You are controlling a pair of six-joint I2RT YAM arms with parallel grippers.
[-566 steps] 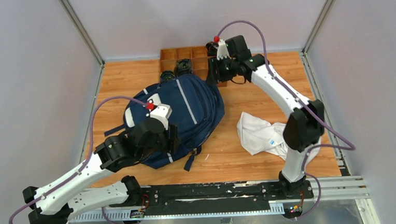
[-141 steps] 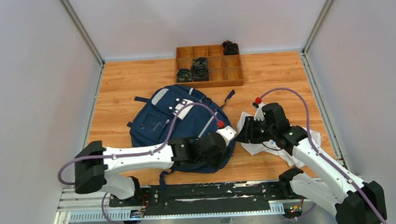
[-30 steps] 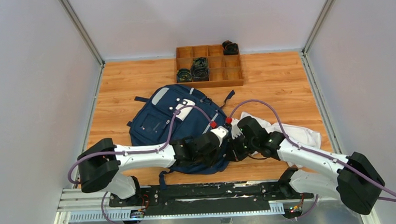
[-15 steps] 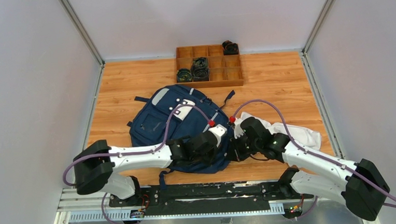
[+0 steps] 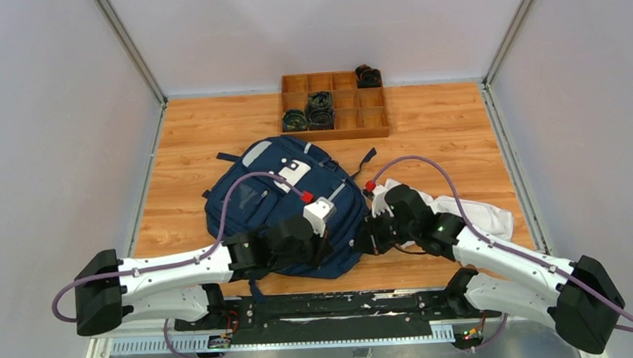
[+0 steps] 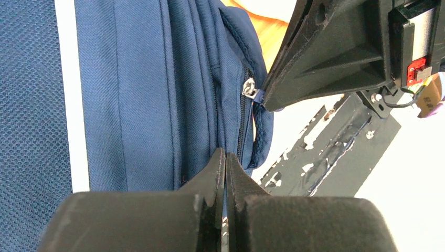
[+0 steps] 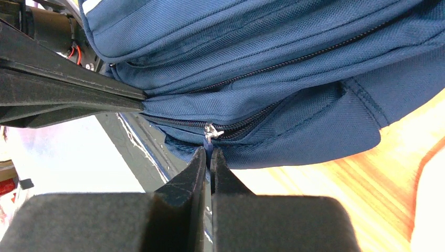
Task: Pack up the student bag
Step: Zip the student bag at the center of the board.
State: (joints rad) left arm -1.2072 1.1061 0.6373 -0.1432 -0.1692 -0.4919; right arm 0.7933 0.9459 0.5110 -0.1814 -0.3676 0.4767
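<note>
Wooden tabletop (image 5: 459, 129), near edge: probably limp student bag (image 5: 257, 203), fabric pinched in left gripper (image 6: 224, 155), zipper pull (image 7: 212, 131) clamped in right gripper (image 7: 209, 152).

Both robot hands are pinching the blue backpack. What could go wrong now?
The right gripper holds only the tiny zipper pull by its fingertips, so it could slip off. The left gripper pinches just a thin fold of the student bag; if that slips, the whole bag may slide instead. The right arm reaches over the white cloth and might drag it.

One bag (image 5: 265, 209), one cloth (image 5: 475, 212), one tray (image 5: 335, 134)
</note>
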